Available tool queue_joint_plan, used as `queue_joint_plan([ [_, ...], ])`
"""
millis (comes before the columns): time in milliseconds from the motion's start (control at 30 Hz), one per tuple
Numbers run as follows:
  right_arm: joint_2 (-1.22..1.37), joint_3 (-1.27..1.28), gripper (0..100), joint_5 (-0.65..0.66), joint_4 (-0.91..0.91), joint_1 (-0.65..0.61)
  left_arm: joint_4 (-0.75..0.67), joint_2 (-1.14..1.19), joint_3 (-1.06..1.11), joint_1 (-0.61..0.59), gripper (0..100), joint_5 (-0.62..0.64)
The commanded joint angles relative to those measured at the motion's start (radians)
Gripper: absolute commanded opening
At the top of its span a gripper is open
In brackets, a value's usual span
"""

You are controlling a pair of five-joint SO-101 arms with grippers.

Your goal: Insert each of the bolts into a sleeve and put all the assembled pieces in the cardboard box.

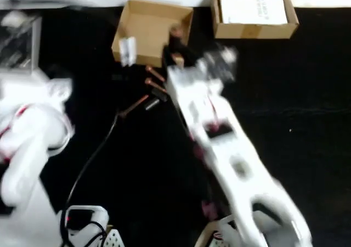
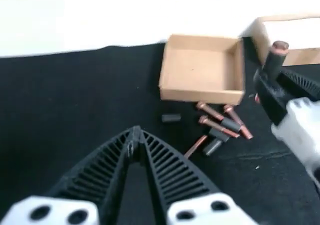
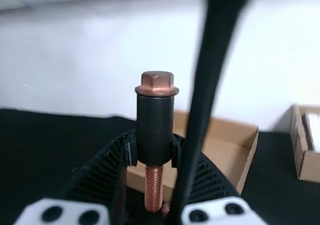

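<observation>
One assembled bolt-and-sleeve (image 3: 155, 130) stands upright, clamped in your right end effector (image 3: 155, 152), by the right wall of the cardboard box (image 3: 240, 140). Carry it over the rim, lower, then release gently. Your left end effector (image 2: 136, 137) is closed, empty.

Black-covered table (image 1: 307, 148); plain white wall (image 2: 100, 15) behind.

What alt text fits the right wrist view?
The right gripper clamps a black sleeve upright, a copper bolt seated through it with the head on top and threads showing below. Behind it an open cardboard box sits on the black table; a black cable crosses in front.
</observation>
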Motion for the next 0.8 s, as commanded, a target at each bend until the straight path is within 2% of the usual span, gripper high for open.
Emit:
queue_joint_plan([
  [0,0.289,-0.295,0.8,-0.003,-0.050,0.030,0.002,-0.059,0.151,-0.059,1,-0.006],
  [100,0.506,-0.519,0.8,-0.003,-0.039,0.053,-0.032,-0.116,0.283,-0.107,1,-0.008],
  [267,0.811,-0.888,1.2,0.000,0.081,0.077,-0.233,-0.197,0.444,-0.223,1,-0.008],
  [567,1.204,-1.460,1.4,0.000,0.292,0.079,-0.427,-0.220,0.642,-0.225,1,-0.005],
  [633,1.264,-1.549,3.9,0.000,0.332,0.077,-0.431,-0.219,0.650,-0.225,1,-0.005],
  [767,1.351,-1.685,16.3,0.000,0.398,0.071,-0.427,-0.219,0.650,-0.223,1,-0.005],
])
